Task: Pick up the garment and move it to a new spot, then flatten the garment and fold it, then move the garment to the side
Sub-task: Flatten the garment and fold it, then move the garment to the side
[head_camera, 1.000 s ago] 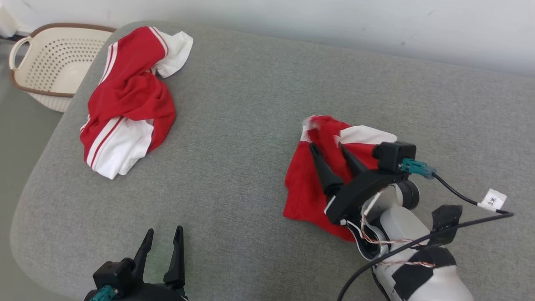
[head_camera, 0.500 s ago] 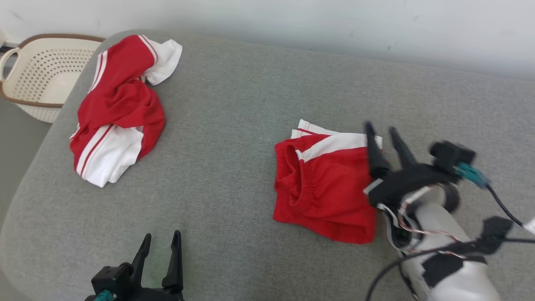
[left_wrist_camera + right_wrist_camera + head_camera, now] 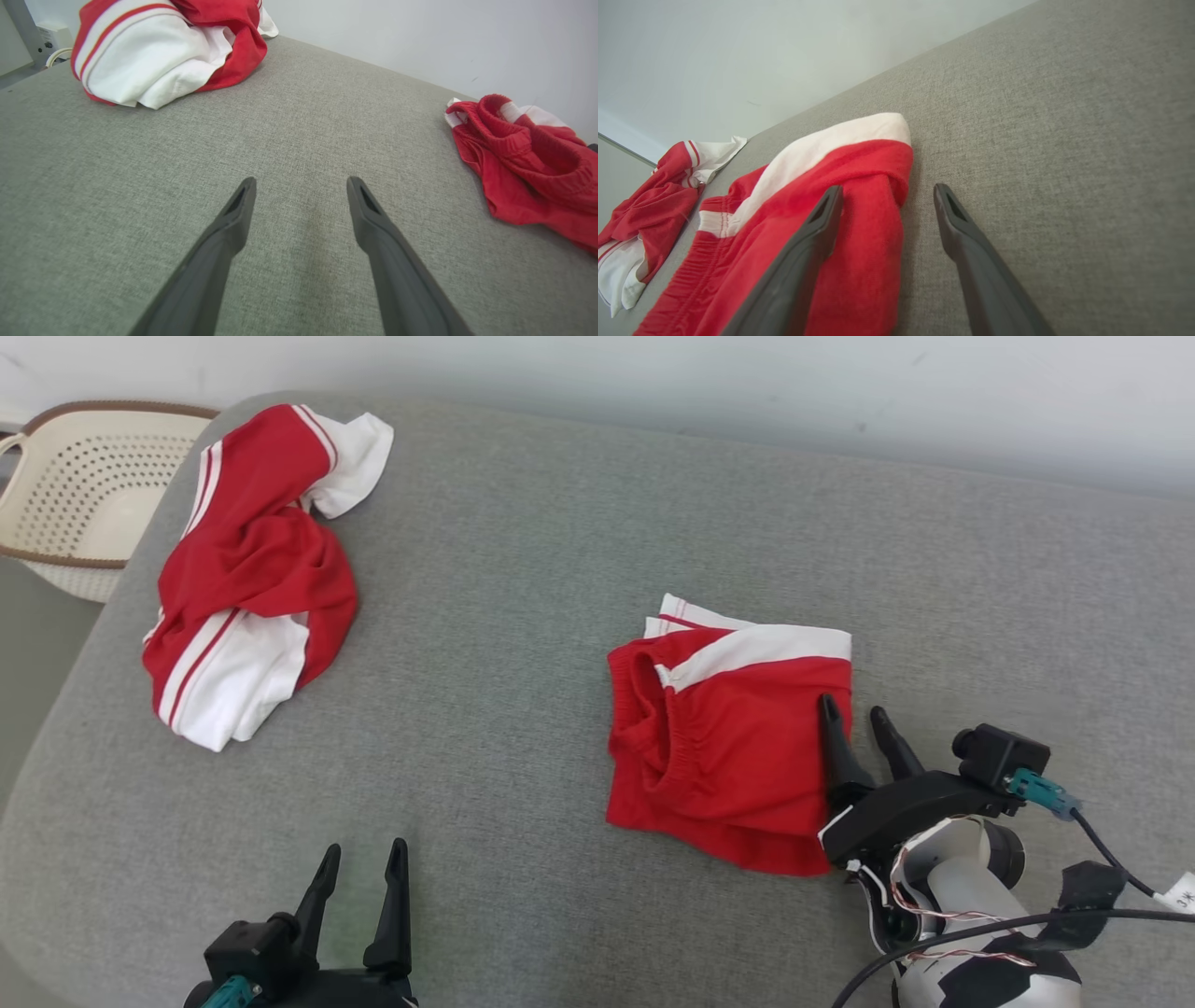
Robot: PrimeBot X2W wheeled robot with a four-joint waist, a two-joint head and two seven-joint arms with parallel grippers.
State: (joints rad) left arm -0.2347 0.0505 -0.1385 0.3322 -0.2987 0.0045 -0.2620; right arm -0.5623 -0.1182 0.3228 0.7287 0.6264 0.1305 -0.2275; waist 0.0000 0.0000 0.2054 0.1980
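The garment [image 3: 728, 728], red shorts with a white side band, lies folded flat on the grey cushion [image 3: 523, 569], right of centre. My right gripper [image 3: 851, 709] hovers open at the garment's right edge, nothing between its fingers. In the right wrist view the right gripper [image 3: 888, 189] straddles that edge, with the left finger over the red cloth [image 3: 868, 163] and the right finger over bare cushion. My left gripper [image 3: 366, 847] stands open near the front edge, well left of the garment. The left gripper [image 3: 302, 179] points over bare cushion in its wrist view, where the garment [image 3: 528, 172] lies off to the right.
A second red and white garment [image 3: 247, 569] lies crumpled at the cushion's far left corner, also seen in the left wrist view [image 3: 159, 56]. A cream perforated basket [image 3: 65, 495] stands on the floor beyond that corner. A pale wall runs along the back.
My right gripper has drawn back right and toward me. The garment now lies folded on the cushion. The head camera shifted slightly.
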